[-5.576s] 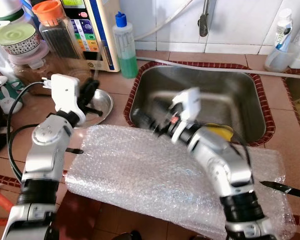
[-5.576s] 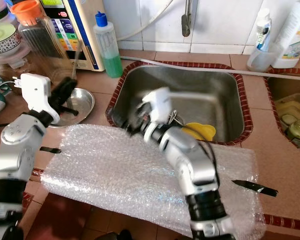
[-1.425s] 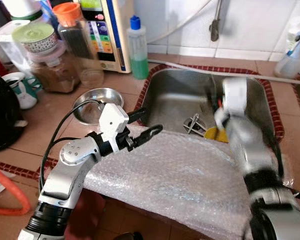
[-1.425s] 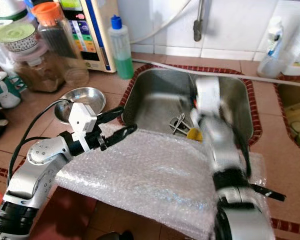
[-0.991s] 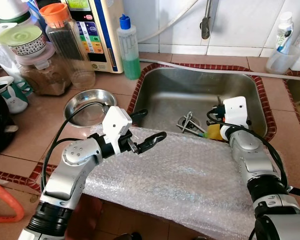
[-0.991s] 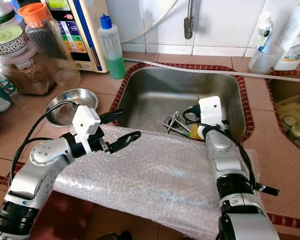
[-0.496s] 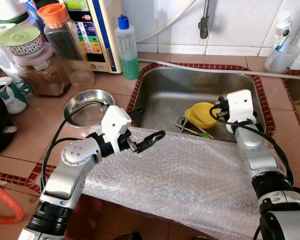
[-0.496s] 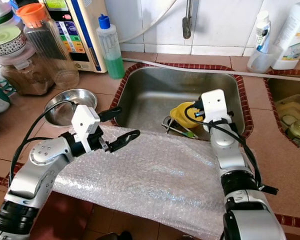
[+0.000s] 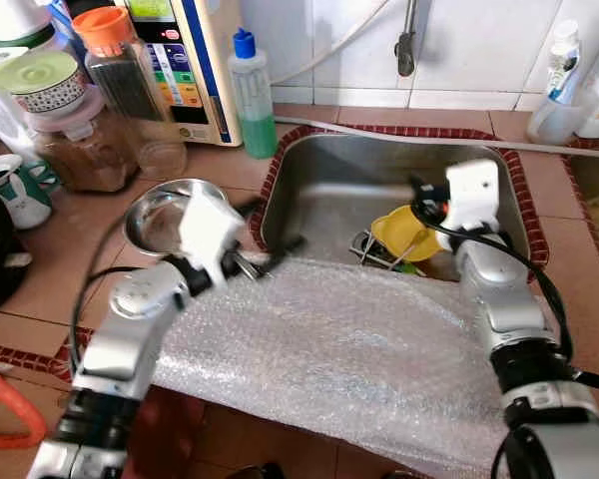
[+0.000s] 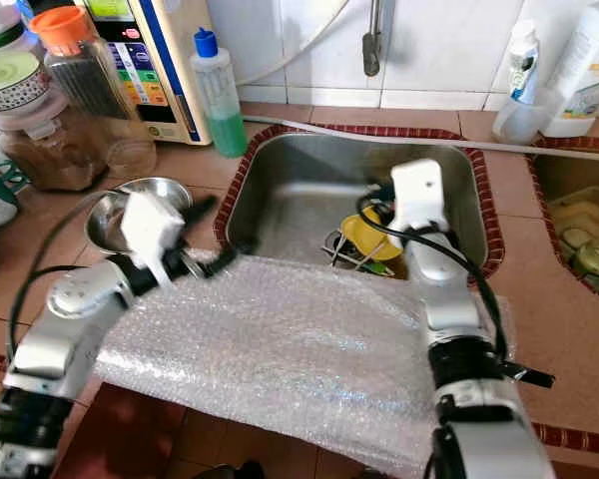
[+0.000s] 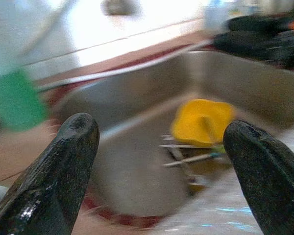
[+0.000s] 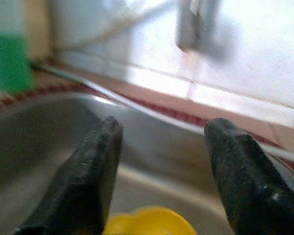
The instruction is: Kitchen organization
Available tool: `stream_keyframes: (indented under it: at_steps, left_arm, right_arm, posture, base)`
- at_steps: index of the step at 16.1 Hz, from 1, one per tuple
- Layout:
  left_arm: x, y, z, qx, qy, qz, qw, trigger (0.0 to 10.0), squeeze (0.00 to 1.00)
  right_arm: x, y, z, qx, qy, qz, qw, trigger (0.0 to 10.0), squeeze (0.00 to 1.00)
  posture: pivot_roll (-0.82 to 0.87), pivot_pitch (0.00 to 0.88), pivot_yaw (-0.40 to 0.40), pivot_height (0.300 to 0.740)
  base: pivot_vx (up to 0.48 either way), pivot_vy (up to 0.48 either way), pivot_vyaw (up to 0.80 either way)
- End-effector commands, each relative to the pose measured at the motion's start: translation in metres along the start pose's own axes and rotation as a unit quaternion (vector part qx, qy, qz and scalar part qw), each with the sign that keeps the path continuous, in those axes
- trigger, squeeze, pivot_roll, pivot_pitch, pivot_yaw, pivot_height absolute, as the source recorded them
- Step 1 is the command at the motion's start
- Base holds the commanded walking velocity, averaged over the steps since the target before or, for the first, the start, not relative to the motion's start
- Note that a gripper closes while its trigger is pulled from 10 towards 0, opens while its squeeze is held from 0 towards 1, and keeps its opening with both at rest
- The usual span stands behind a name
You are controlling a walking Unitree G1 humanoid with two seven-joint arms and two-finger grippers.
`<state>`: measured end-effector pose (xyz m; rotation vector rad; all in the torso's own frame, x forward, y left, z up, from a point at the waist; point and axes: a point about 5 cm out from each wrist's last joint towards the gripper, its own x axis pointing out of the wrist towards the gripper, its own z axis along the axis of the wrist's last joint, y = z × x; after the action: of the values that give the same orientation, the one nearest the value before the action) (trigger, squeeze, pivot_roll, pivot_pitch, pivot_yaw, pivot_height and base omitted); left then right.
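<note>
Tiled brown counter (image 9: 70, 269) w/ a steel sink (image 9: 379, 190) set in it, red-brown rim round the basin. Big sheet of bubble wrap (image 9: 349, 349) lies across the counter's front edge, its far edge reaching the sink's near rim. Left arm, blurred, reaches over the wrap's left corner; left gripper (image 9: 265, 238) is at the sink's near-left corner, fingers (image 11: 63, 161) spread wide apart w/ nothing between them, pointing into the basin per its wrist view. Right arm comes up over the wrap's right side & into the sink; right gripper (image 12: 159, 171) is above the basin near the yellow bowl (image 9: 407, 232), fingers (image 12: 90, 171) apart. Bowl sits tilted in the basin, near-right part, its rim just below the right gripper in the wrist view; can't tell if a finger touches it. Next to the bowl on the left, some metal utensils (image 9: 374, 249) lie on the sink floor, one w/ a green bit. Small steel dish (image 9: 160, 215) on the counter left of the sink, partly behind the left arm. Back left: water machine (image 9: 195, 60), green-liquid bottle w/ blue cap (image 9: 252, 95), jars incl. one w/ orange lid (image 9: 115, 60). Tap (image 9: 406, 40) on the tiled wall above the sink; white bottles (image 9: 564, 75) back right.
</note>
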<state>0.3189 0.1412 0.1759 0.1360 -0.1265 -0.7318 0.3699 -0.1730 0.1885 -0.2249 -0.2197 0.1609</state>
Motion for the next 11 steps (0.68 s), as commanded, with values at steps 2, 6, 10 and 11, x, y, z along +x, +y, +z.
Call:
stream_keyframes:
  at_steps: [2, 6, 10, 11]
  left_arm:
    - [-0.006, 0.018, 0.000, 0.011, 0.000, 0.057, 0.998, 10.0, 1.00]
    - [-0.018, 0.052, 0.004, -0.014, -0.024, 0.175, 0.984, 10.0, 1.00]
    - [-0.035, 0.081, -0.001, -0.032, -0.015, 0.308, 0.951, 10.0, 1.00]
    - [-0.039, 0.085, -0.004, -0.033, -0.007, 0.323, 0.946, 10.0, 1.00]
  right_arm:
    - [-0.004, 0.014, 0.004, 0.017, -0.008, 0.047, 0.999, 10.0, 1.00]
    - [-0.016, 0.034, 0.007, 0.025, -0.012, 0.112, 0.993, 10.0, 1.00]
    - [-0.026, 0.052, 0.011, 0.039, -0.012, 0.167, 0.985, 10.0, 1.00]
    - [-0.030, 0.058, 0.013, 0.045, -0.015, 0.194, 0.980, 10.0, 1.00]
  posture:
    - [-0.17, 0.143, 0.126, 0.740]
    - [-0.17, 0.143, 0.126, 0.740]
    - [-0.18, 0.137, 0.118, 0.740]
    - [-0.17, 0.138, 0.113, 0.740]
  base:
    - [0.000, 0.000, 0.00]
    - [0.000, 0.000, 0.00]
    - [0.000, 0.000, 0.00]
    - [0.000, 0.000, 0.00]
